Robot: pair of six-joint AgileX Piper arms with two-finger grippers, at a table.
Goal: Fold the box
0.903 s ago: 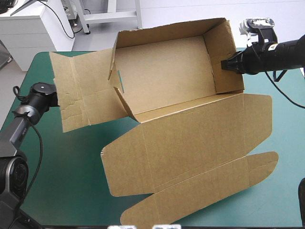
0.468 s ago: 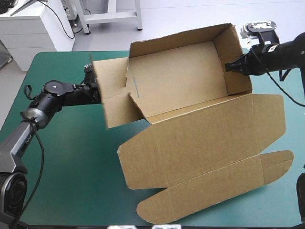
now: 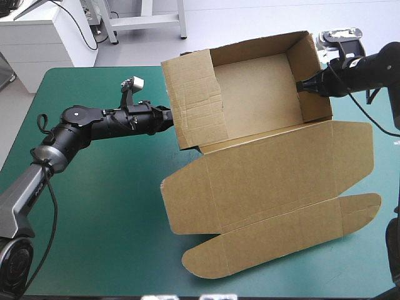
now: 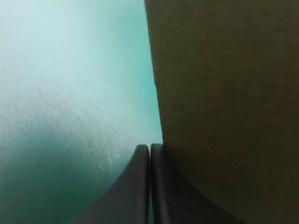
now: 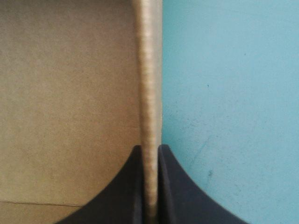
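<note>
The right fingers clamp the right end wall of the box; the left fingers are closed tip to tip and seem only to push its left end wall from outside. Likely light, stiff board that gives at the creases and is best held by wall edges, it is held up over the desk's far right, its flat lid sprawled nearward in the arms' way.

The box is held up as an open tray over the far right part of the table, its lid hanging open from it toward the near edge. The left gripper is resting against the outside of the tray's left wall, while the right gripper is sitting at the right wall, that wall lying between its fingers.
</note>
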